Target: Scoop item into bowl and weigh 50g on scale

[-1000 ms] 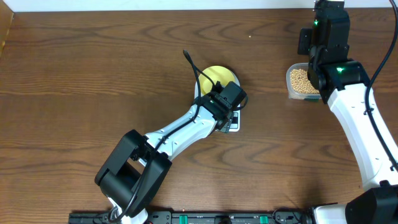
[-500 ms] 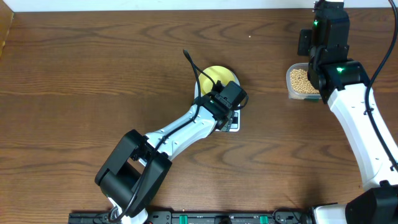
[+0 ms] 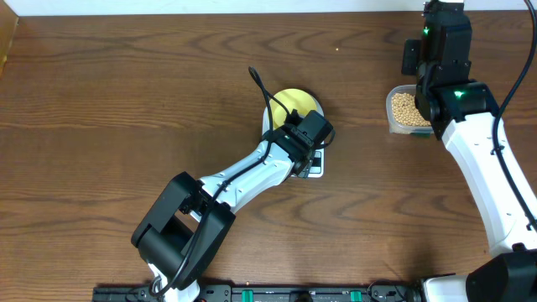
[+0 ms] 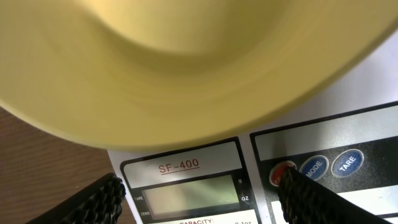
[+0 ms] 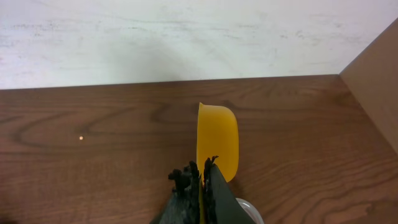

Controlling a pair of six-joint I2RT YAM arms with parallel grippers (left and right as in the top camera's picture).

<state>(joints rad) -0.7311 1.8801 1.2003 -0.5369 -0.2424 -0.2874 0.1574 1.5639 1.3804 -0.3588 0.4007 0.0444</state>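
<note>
1. Left fingers (image 4: 93, 200) are spread wide over the scale (image 4: 186, 149), holding nothing; one tip is at the red button (image 4: 280, 174).
2. Right fingers (image 5: 214, 194) are pinched on a yellow scoop (image 5: 217, 140).
3. The pale yellow bowl (image 3: 295, 102) sits on the scale mid-worktop (image 3: 126, 101); tan beans (image 3: 404, 105) fill a clear container (image 3: 389, 111).
4. Print on the scale: "SF-400", "MODE", "TARE".

Slight shift of left arm (image 3: 243, 176).

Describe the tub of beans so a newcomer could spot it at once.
On the brown wooden table, look toward the right edge, beside the right arm. There sits a small clear tub full of tan beans. Unlike the round yellow bowl on the white scale mid-table, it is see-through and squarish.
</note>
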